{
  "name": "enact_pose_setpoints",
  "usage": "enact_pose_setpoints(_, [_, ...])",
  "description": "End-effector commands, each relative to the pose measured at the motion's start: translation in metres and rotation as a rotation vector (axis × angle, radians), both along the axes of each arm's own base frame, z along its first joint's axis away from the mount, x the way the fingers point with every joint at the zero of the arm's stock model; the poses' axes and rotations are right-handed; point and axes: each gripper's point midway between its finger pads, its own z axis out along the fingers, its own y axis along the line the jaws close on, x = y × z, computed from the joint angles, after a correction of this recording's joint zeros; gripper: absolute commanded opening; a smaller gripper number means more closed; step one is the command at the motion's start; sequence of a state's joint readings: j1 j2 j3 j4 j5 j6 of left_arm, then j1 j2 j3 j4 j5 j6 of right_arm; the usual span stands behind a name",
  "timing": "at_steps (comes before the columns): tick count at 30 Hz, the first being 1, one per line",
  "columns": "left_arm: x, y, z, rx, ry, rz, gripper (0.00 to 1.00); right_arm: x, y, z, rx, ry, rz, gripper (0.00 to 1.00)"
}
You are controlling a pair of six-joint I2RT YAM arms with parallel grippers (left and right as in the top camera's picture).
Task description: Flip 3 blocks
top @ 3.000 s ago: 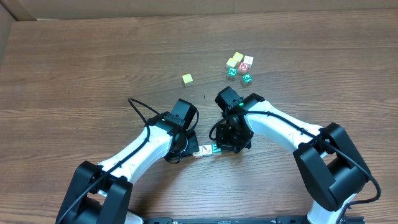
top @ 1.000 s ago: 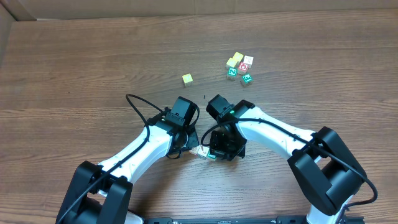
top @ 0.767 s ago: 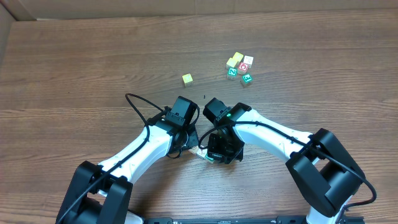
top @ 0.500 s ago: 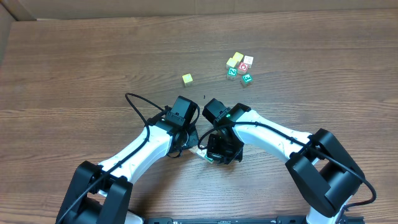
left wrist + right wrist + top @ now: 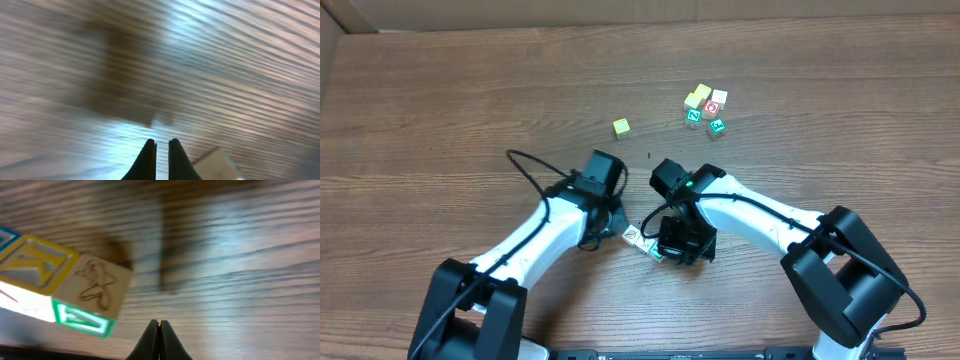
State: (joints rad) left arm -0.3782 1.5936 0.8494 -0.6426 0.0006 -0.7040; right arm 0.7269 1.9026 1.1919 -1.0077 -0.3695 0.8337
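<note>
Three small blocks lie in a short row between my arms: a white-faced block [image 5: 633, 236], a second white one [image 5: 646, 246] and a teal one [image 5: 657, 253] half under my right arm. The right wrist view shows them close at the left: a yellow-framed letter face [image 5: 37, 262], a pale face with a brown drawing [image 5: 100, 287], and a green-framed face [image 5: 82, 320]. My right gripper [image 5: 159, 325] is shut and empty, just right of the row [image 5: 678, 248]. My left gripper [image 5: 161, 144] is shut with nothing in it, a pale block corner [image 5: 215, 160] to its right.
A cluster of cubes sits at the back right: two yellow ones [image 5: 698, 96], a red-faced one [image 5: 713, 106] and two green ones [image 5: 693, 117]. A lone yellow cube [image 5: 621, 127] lies farther left. A black cable [image 5: 525, 165] loops off the left arm.
My left arm has drawn back to the left, uncovering the white-faced block at the row's left end. The right gripper has stayed beside the row, shifting only slightly.
</note>
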Motion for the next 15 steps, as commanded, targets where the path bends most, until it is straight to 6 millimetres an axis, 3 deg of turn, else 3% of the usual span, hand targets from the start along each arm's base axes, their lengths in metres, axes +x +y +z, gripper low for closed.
enact_pose_setpoints(1, [0.010, 0.003, 0.010, -0.053, 0.010, 0.012, 0.04, 0.019, 0.002, 0.015, 0.051, -0.060, 0.004, 0.04])
enact_pose_setpoints(8, [-0.028, 0.007, -0.003, -0.071, 0.157, 0.008, 0.04, 0.044, 0.010, 0.012, 0.089, -0.171, 0.011, 0.04])
enact_pose_setpoints(15, [-0.037, -0.001, -0.019, -0.131, 0.158, 0.017, 0.04, 0.047, 0.010, 0.012, 0.087, -0.185, 0.010, 0.04])
